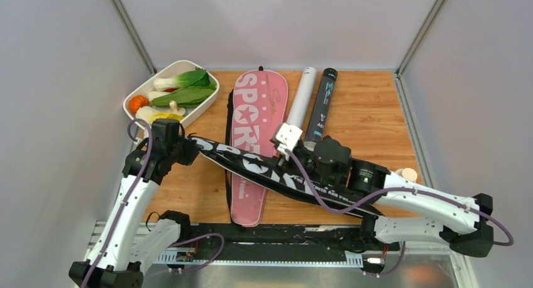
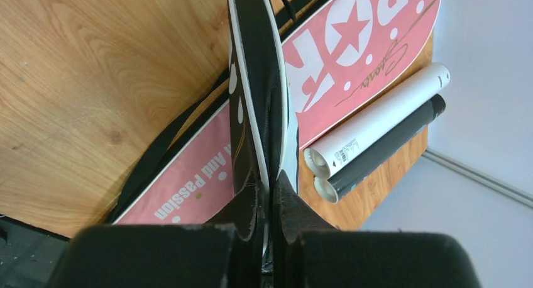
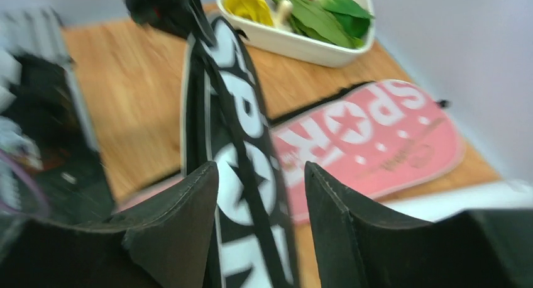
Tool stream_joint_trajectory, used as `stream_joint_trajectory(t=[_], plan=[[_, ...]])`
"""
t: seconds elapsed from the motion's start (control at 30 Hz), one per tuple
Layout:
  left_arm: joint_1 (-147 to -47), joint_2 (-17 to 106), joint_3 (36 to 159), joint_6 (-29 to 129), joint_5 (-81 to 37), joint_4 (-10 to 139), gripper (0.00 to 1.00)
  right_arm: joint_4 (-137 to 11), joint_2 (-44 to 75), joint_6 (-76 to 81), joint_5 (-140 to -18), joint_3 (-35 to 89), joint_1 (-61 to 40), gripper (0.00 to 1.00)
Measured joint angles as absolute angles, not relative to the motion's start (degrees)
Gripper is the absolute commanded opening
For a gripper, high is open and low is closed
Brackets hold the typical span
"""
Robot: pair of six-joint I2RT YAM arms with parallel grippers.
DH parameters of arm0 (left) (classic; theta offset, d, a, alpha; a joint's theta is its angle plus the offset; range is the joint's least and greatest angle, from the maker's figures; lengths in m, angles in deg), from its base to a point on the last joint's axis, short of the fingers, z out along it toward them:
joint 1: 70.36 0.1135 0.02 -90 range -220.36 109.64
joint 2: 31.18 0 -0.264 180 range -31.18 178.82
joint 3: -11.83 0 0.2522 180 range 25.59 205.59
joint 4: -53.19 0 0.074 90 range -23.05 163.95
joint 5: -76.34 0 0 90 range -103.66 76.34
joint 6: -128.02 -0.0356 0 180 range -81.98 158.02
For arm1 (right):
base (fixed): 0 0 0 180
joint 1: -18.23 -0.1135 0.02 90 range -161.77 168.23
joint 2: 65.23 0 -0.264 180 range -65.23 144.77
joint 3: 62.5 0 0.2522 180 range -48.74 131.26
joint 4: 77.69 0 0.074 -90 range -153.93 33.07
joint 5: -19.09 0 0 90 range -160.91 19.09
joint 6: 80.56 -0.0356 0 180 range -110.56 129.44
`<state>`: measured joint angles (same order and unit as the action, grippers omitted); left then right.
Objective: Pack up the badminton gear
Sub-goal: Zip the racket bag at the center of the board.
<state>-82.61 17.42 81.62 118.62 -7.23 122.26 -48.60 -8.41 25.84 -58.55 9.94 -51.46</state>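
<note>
A black "SPORT" racket cover (image 1: 251, 162) lies slantwise across a pink "SPORT" cover (image 1: 258, 124) that rests flat on the table. My left gripper (image 1: 188, 146) is shut on the black cover's left end; the left wrist view shows the cover (image 2: 258, 80) edge-on, pinched between the jaws. My right gripper (image 1: 295, 156) is open above the black cover's middle, and in the right wrist view the cover (image 3: 242, 175) runs between its spread fingers (image 3: 182, 206). A white tube (image 1: 302, 102) and a black tube (image 1: 322, 105) lie side by side behind. No rackets or shuttlecocks show.
A white dish of vegetables (image 1: 146, 87) stands at the back left, near the left arm. A small white bottle with a tan cap (image 1: 408, 173) sits at the right edge behind the right arm. Grey walls close in on three sides.
</note>
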Motion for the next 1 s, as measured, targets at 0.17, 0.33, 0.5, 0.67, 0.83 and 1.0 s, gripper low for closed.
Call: stream_joint_trajectory(t=[0.17,0.33,0.5,0.67,0.83,1.0], plan=[[-82.6,15.4,79.0,118.7,-7.3,120.6,0.00,-52.9,2.9,3.6,-61.7,17.7,-51.5,0.48],[-82.6,12.7,76.8,119.1,-7.0,120.3,0.00,-55.0,15.9,-10.3,-66.6,21.2,-51.5,0.40],[-82.6,12.5,76.7,119.1,-6.9,120.3,0.00,-55.2,23.2,-16.8,-71.2,21.6,-51.4,0.43],[-82.6,12.6,76.6,119.1,-6.7,120.5,0.00,-56.8,24.6,-20.3,-71.6,22.2,-50.9,0.45],[-82.6,12.5,76.2,119.1,-6.7,120.1,0.00,-57.9,24.6,-22.4,-73.3,23.9,-50.5,0.45],[-82.6,10.4,74.2,118.9,-6.7,118.0,0.00,-59.0,24.1,-33.3,-74.9,24.6,-50.7,0.49]])
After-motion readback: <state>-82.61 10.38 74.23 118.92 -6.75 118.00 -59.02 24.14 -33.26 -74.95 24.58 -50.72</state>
